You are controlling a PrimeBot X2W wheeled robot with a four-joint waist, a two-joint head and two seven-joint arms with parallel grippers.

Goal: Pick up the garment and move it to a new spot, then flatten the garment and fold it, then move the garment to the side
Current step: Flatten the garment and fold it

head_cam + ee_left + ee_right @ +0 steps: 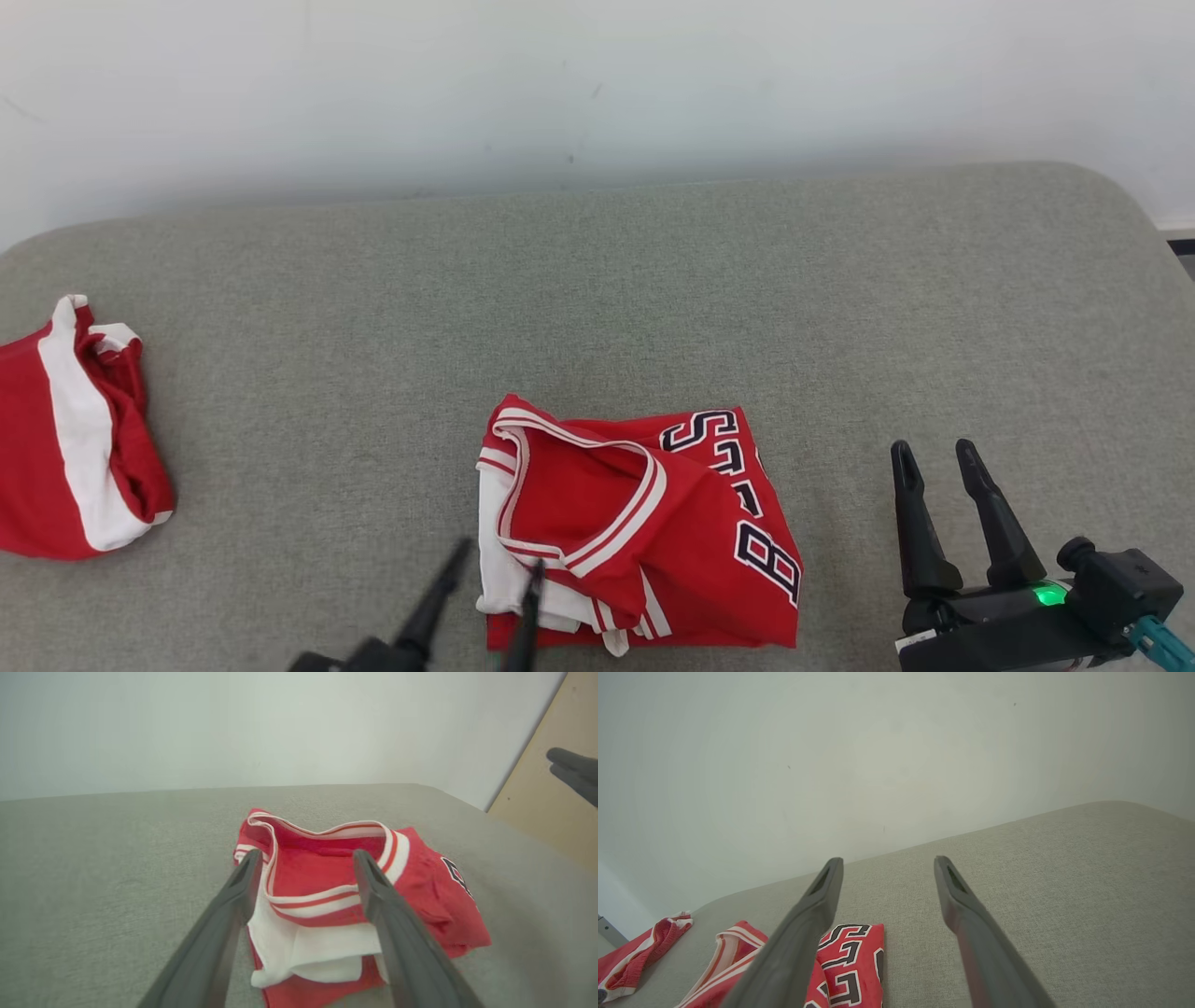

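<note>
The garment (653,523), a red jersey with white trim and dark lettering, lies folded into a rough square on the near middle of the grey padded surface (597,280). My left gripper (500,554) is open at its near left corner. In the left wrist view the left gripper (307,855) straddles the white-trimmed collar edge of the garment (420,886), holding nothing. My right gripper (933,448) is open and stands apart to the right of the jersey. The right gripper (888,860) points over bare surface, with the garment (852,956) at the lower left.
A second red and white garment (65,439) lies bunched at the surface's left edge, also seen as the second garment (640,947). A pale wall (597,84) runs behind. The surface's rounded right corner (1120,205) drops to grey floor (560,826).
</note>
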